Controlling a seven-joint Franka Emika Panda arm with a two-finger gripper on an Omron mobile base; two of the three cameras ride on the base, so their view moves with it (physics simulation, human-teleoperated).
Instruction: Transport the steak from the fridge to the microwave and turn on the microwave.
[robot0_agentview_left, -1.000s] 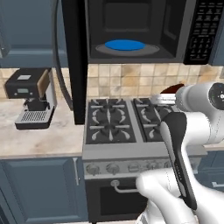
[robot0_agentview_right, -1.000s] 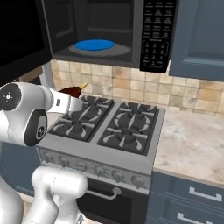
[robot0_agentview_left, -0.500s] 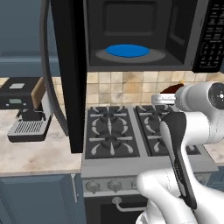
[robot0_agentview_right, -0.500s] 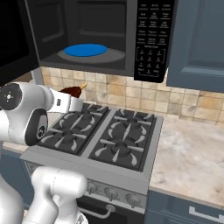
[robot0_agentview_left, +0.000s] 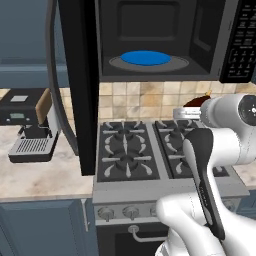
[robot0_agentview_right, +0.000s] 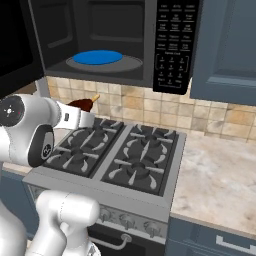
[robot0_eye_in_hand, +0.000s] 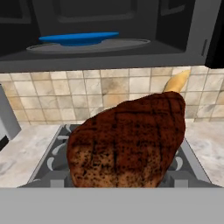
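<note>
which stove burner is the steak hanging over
No single burner: it is in line with the middle of the stove, between the left and right burners, next to the tiled wall below the open microwave. The burners lie to either side of that middle line.

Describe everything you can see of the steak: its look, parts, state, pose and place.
The steak is a reddish-brown slab with dark grill marks and a pale bone tip pointing up-right. It looks cooked and whole. It sits at the hand's end, held above the stove burners, below the open microwave holding a blue plate.
</note>
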